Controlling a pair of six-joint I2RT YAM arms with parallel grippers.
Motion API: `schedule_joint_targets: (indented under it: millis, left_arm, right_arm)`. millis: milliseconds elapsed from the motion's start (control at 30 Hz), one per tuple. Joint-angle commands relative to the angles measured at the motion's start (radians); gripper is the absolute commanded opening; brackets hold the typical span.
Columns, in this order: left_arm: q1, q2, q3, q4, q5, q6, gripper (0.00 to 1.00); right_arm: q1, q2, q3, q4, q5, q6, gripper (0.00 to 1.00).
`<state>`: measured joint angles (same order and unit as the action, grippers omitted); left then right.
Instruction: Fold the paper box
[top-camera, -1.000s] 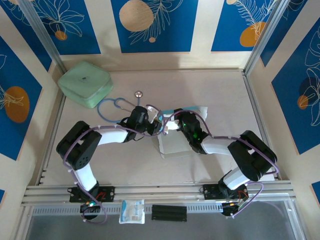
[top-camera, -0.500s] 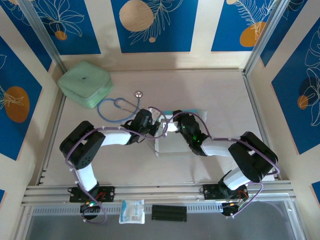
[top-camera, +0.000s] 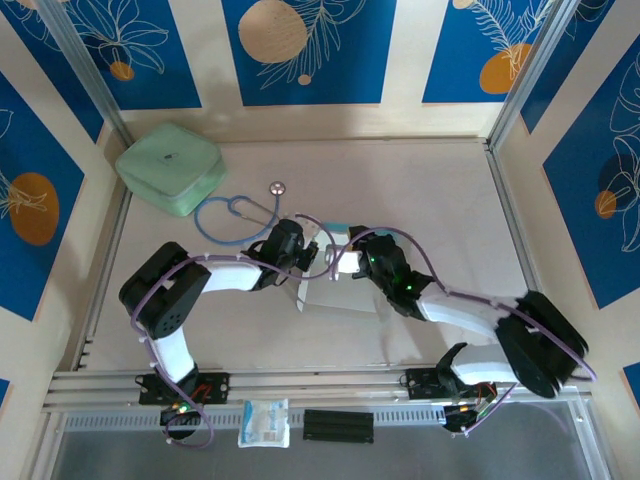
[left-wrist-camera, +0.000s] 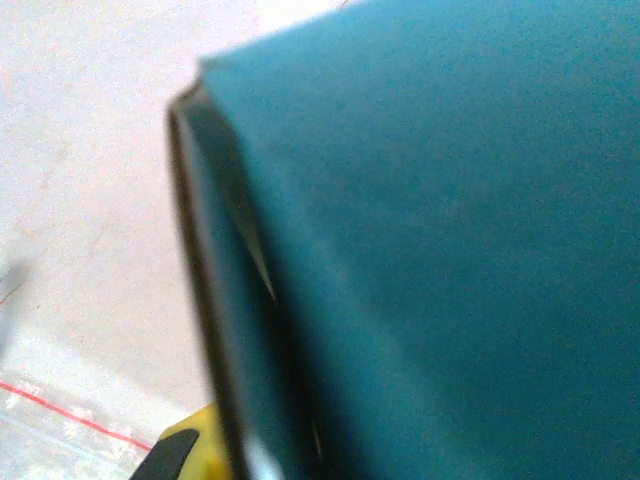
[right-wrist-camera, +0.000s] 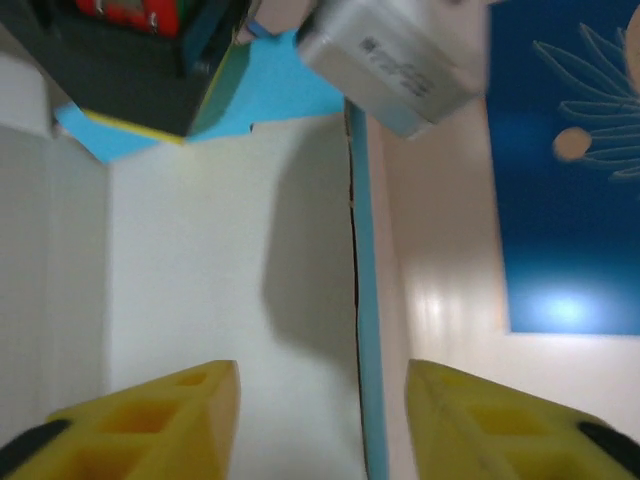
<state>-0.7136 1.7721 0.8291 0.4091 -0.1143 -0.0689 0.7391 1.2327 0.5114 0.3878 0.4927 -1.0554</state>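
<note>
Right wrist: right tool (right-wrist-camera: 320, 420) parted astride the paper box (right-wrist-camera: 200, 250) edge

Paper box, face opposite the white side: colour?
Teal-blue; the paper box shows it best in the left wrist view.

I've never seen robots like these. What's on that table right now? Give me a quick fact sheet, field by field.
setting: two arms meeting over a pale table
paper box: mid-table, partly folded, white face up, teal outside
left gripper: shut on a teal flap of the box
right gripper: open over the white panel, a teal edge between its fingers
mint-green case: far left corner
stethoscope: beside the case
clear packet: near edge, between the arm bases
</note>
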Motion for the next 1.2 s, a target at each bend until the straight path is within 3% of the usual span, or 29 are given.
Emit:
schedule_joint_targets:
  millis: [0,167,300,333,400,433,500,700,900,1000,1167]
  left_arm:
    - [0.006,-0.008,-0.026,-0.014,-0.027,0.025,0.00]
    - [0.005,-0.003,-0.018,-0.012,-0.025,0.036,0.00]
    - [0.006,-0.008,-0.013,-0.018,-0.021,0.040,0.00]
    - [0.005,-0.008,-0.013,-0.017,-0.022,0.041,0.00]
    - [0.005,-0.011,-0.016,-0.016,-0.017,0.040,0.00]
    - [0.005,-0.010,-0.018,-0.015,-0.013,0.039,0.00]
    - [0.005,-0.010,-0.022,-0.009,-0.005,0.035,0.00]
    - [0.006,-0.005,-0.031,0.003,-0.009,0.025,0.00]
    - [0.006,0.001,-0.042,0.047,0.026,0.025,0.00]
    - [0.005,0.008,-0.035,0.045,0.039,0.023,0.00]
    - [0.005,0.011,-0.032,0.050,0.051,0.024,0.00]
  right_arm:
    - [0.005,-0.157,0.072,-0.266,-0.089,0.374,0.55]
    - [-0.028,-0.361,0.136,-0.518,-0.161,0.910,0.60]
    - [-0.147,-0.423,0.228,-0.776,-0.177,1.612,0.65]
    - [-0.208,-0.412,0.254,-0.851,-0.253,1.805,0.65]
    - [-0.314,-0.377,0.278,-0.881,-0.487,2.047,0.60]
    - [-0.327,-0.357,0.272,-0.850,-0.567,2.156,0.57]
    - [-0.286,-0.334,0.246,-0.753,-0.592,2.347,0.57]
    - [-0.151,-0.236,0.243,-0.580,-0.396,2.553,0.64]
    - [-0.148,-0.093,0.156,-0.310,-0.280,2.714,0.66]
    - [-0.151,-0.022,0.151,-0.215,-0.243,2.721,0.63]
    - [-0.175,0.077,0.118,-0.015,-0.196,2.703,0.48]
